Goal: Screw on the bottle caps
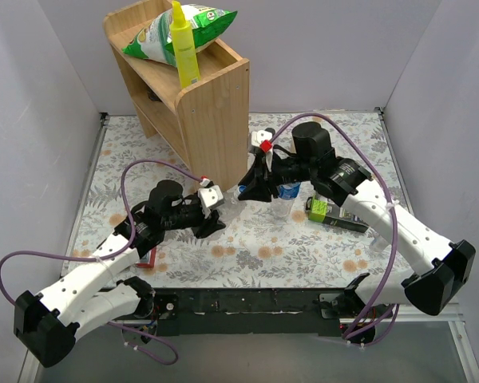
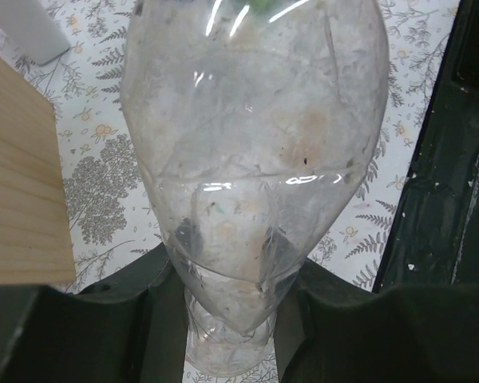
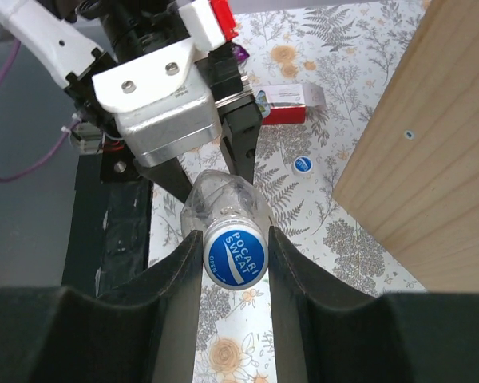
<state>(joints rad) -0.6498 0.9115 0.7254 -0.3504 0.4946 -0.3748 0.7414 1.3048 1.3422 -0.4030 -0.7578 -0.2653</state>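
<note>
A plain clear bottle [image 1: 233, 199] hangs tilted between my two grippers above the table. My left gripper [image 1: 221, 212] is shut on its tapered bottom end; in the left wrist view the bottle [image 2: 255, 152] fills the frame, pinched between the jaws of the left gripper [image 2: 227, 323]. My right gripper [image 1: 249, 190] is shut on a blue "Pocari Sweat" cap [image 3: 236, 257] sitting on the bottle's neck [image 3: 223, 203]. A second small blue-and-white cap [image 3: 304, 165] lies on the table. A blue-label bottle [image 1: 287, 191] stands behind my right gripper, mostly hidden.
A wooden shelf unit [image 1: 199, 104] stands at the back, holding a green bag and a yellow bottle; its side is close to the second cap [image 3: 431, 144]. A green box [image 1: 327, 211] lies under my right arm. A red-and-white box [image 3: 291, 100] lies near the left arm.
</note>
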